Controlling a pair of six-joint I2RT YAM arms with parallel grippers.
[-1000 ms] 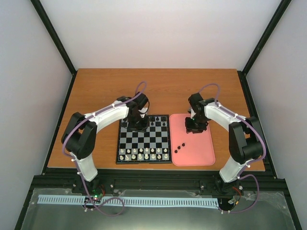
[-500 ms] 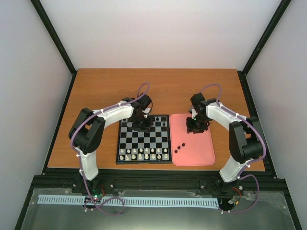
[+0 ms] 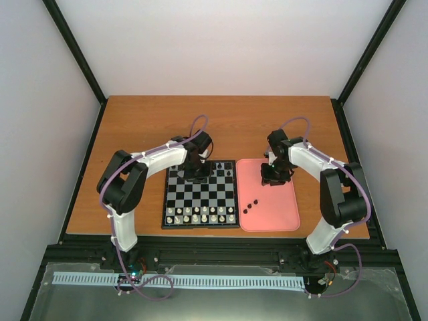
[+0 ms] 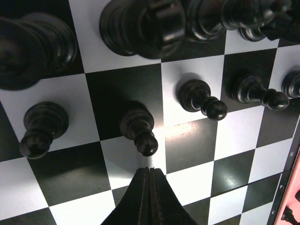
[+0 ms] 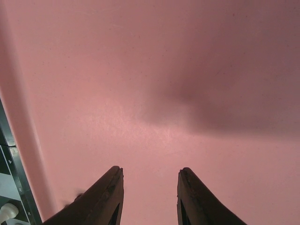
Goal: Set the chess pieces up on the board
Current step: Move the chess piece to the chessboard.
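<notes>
One board [image 3: 200, 195] lies on the desk [image 3: 134, 127] just beside one pink tray [image 3: 284, 214]. Three black chess pieces [image 3: 251, 206] are on the tray and more stand on the board's far rows, where the left arm [image 3: 150, 159] hides some so they cannot be counted from above. The left claw [image 4: 150, 171] is pressed together with nothing in it, low over the board by four black pawns [image 4: 138, 127], with a fifth cut off at the edge and the big pieces [image 4: 140, 23] behind all blurry. The right claw [image 5: 150, 173] is spread a little over the tray, holding nothing.
</notes>
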